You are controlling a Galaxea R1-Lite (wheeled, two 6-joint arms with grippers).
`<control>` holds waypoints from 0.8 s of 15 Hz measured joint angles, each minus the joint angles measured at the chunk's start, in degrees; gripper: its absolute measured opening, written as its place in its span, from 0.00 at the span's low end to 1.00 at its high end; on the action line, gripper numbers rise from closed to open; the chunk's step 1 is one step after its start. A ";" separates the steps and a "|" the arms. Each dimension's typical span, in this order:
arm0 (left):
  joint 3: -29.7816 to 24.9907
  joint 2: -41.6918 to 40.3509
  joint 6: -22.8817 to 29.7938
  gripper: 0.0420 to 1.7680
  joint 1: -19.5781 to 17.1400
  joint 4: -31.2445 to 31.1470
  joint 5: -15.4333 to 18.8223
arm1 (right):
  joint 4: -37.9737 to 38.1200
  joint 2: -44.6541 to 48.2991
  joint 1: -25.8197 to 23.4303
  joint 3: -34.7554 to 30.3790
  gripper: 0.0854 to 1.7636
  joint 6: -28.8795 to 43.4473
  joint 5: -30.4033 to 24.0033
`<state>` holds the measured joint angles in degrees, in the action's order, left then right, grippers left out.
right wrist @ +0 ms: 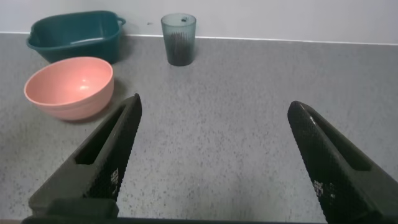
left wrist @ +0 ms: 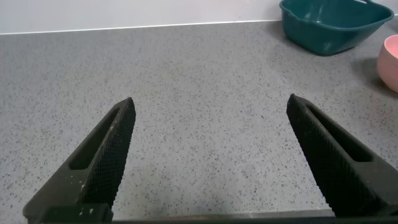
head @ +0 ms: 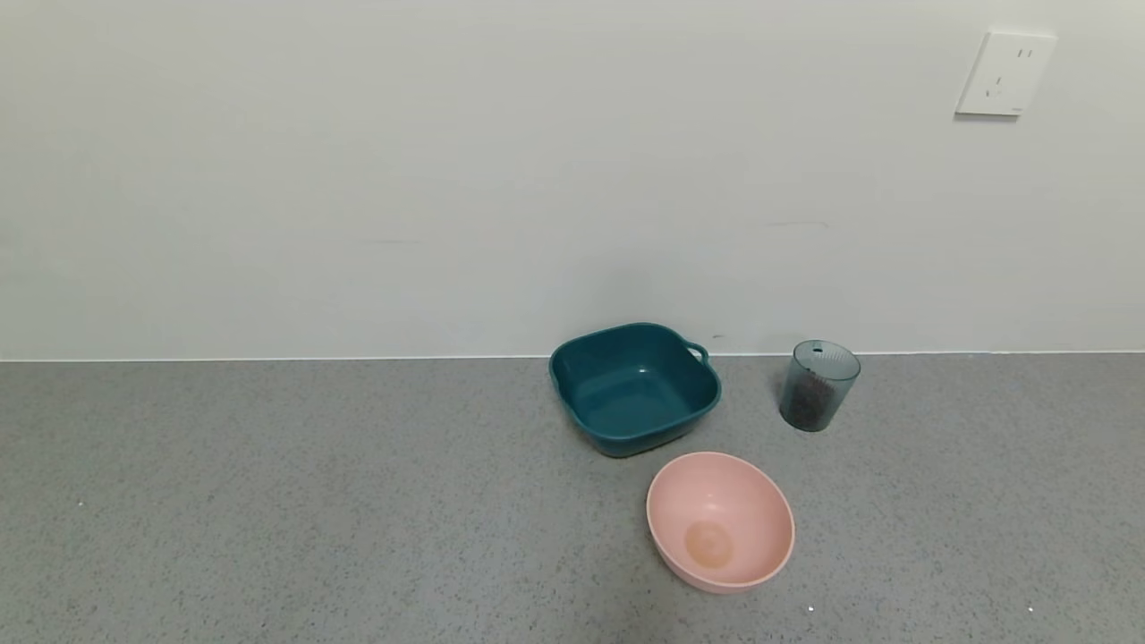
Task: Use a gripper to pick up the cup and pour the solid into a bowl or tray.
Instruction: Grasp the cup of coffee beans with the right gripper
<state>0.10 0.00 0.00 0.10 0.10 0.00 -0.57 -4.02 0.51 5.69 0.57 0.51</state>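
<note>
Head view, left to right: grey speckled bench [head: 268, 501] against a white wall [head: 358, 161]. Teal rounded-square basin [head: 633, 388] sits near the wall just below and right of frame centre, upright, loop handle [head: 697, 350] on its far right corner, nothing visible inside. Pink round bowl [head: 720, 520] is at 5 o'clock from the basin, just beside it with a small gap, upright. Ribbed translucent tumbler [head: 818, 385] stands upright at 3 o'clock from the basin, apart from it, close to the wall, with dark brown bean-like pieces [head: 809, 400] filling the lower part. White wall socket [head: 1005, 73] is at 2 o'clock, high up.

Neither arm shows in the head view.

Left tool [left wrist: 208, 118]: fingers spread wide apart, holding nothing, over bare bench; basin and pink bowl well ahead of it.

Right tool [right wrist: 214, 115]: fingers spread wide apart, holding nothing, over bare bench; tumbler, pink bowl and basin all ahead, well apart from it.
</note>
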 joint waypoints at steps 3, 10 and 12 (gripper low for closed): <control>0.00 0.00 0.00 0.99 0.00 0.00 0.00 | -1.27 -7.46 0.45 5.50 0.97 -0.02 -0.05; 0.00 0.00 0.00 0.99 0.00 0.00 0.00 | -10.91 -35.11 1.08 15.19 0.97 -0.33 -0.22; 0.00 0.00 0.00 0.99 0.00 0.01 0.00 | -15.57 -43.63 1.17 16.21 0.97 -0.44 -0.38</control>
<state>0.10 0.00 0.00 0.10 0.11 0.00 -16.14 -47.65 1.68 21.91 0.13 0.13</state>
